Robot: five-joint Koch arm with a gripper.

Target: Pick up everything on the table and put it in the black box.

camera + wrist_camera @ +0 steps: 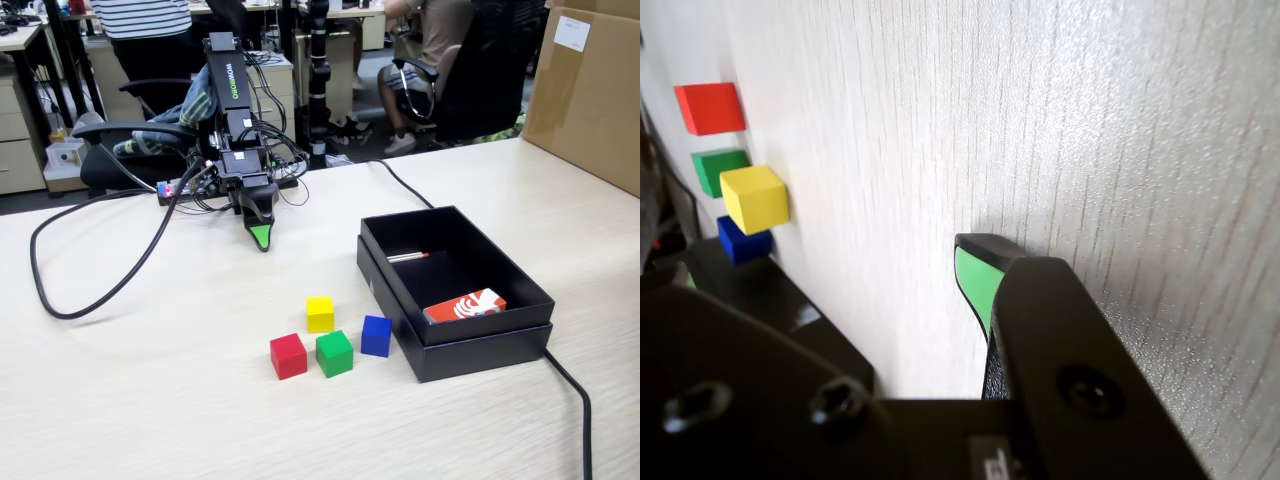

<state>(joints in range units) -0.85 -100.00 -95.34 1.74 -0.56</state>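
Four small matte cubes sit on the pale wood-grain table (130, 400) just left of the black box (455, 340) in the fixed view: yellow cube (320, 313), red cube (288, 356), green cube (334, 353), blue cube (376, 336) nearest its wall. Inside the box lie an orange-and-white packet (465, 305), print unreadable, and a silver stick (407, 257). Gripper (261, 238), green-tipped, rests well behind the cubes; open or closed cannot be told. The arm reads "WOWROBO".

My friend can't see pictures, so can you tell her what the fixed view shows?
Four small cubes, red, green, yellow and blue, sit on a pale table beside a black box. The box holds an orange-and-white packet and a thin stick. A black robot arm rests behind them.
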